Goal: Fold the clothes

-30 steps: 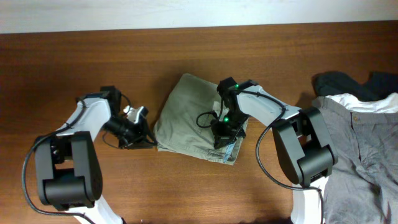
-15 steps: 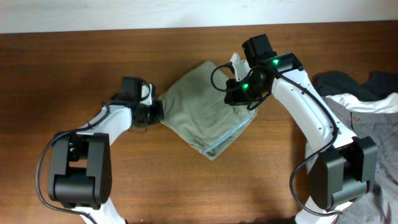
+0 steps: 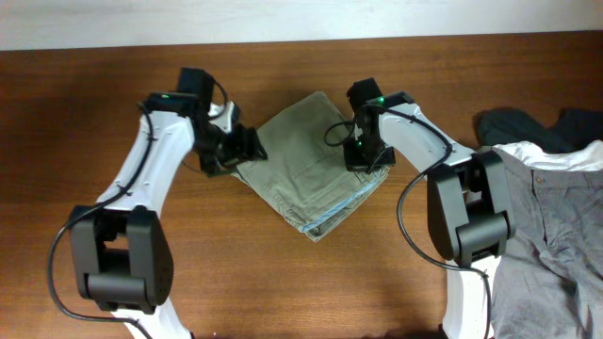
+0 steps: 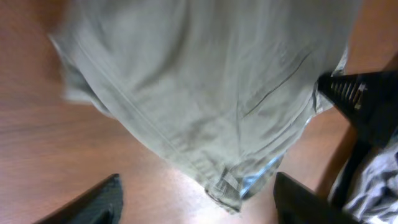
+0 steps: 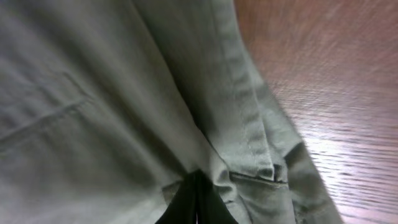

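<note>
Count on the table (image 3: 113, 85): one pair of khaki shorts (image 3: 306, 169), two arms, three other garments.

The shorts lie folded into a rough square, turned like a diamond, at the middle of the table between the two grippers. They are flat on the wood. A pale blue inner edge (image 3: 334, 215) peeks out along the lower right side, near the bottom corner.

Left gripper (image 3: 247, 149): sits at the shorts' left corner. In the left wrist view its two fingers (image 4: 93, 202) are spread wide with nothing clamped. The cloth lies ahead of them, and only its near corner reaches down between the tips. I cannot tell whether they touch the fabric.

Right gripper (image 3: 363, 155): sits on the shorts' upper right side, just in from the edge. In its own wrist view the fingers (image 5: 193, 202) are drawn together to a thin dark wedge. A small pucker of cloth is nipped at the tips. One pocket slit and one stitched hem band show beside them (fabric fills nearly the whole view).

Far right, well apart from the shorts, is one heap:
- One pair of grey trousers (image 3: 546, 245), sprawled.
- One white garment (image 3: 551, 155), above the trousers.
- One dark garment (image 3: 513, 124), crumpled at the top.
</note>
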Action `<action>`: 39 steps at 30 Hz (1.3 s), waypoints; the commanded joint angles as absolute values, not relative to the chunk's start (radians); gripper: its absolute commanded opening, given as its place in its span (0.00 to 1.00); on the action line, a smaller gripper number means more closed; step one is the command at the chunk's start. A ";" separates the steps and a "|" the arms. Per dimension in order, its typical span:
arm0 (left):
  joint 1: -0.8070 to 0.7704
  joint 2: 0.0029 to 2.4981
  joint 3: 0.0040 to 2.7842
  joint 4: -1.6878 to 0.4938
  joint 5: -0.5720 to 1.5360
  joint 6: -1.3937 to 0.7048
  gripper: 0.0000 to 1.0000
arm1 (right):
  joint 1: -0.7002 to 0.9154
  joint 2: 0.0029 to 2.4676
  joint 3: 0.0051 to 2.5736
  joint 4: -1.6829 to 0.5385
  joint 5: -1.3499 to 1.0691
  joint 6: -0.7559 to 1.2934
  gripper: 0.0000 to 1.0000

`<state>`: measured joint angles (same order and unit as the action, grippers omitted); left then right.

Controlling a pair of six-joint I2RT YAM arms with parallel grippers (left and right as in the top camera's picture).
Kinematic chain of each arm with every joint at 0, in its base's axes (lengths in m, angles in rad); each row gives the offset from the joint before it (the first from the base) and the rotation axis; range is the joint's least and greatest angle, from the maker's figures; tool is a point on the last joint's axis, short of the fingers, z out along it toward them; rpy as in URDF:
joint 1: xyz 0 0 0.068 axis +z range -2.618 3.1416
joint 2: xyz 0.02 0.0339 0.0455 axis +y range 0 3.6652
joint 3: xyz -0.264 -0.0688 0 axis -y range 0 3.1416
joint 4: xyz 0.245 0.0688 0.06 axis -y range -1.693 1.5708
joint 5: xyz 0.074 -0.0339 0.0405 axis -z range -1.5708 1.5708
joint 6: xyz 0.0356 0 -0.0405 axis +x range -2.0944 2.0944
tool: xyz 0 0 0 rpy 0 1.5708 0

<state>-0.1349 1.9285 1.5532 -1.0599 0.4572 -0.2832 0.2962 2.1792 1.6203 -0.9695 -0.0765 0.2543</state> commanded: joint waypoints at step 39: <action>0.224 1.682 1.319 -0.302 0.735 -0.404 0.00 | 0.299 1.762 1.830 -1.271 -0.075 0.207 0.09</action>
<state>0.1173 1.7046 1.2877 -0.3454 0.7517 -0.4675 0.2962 1.7702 1.8229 -1.2659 -0.0784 0.2089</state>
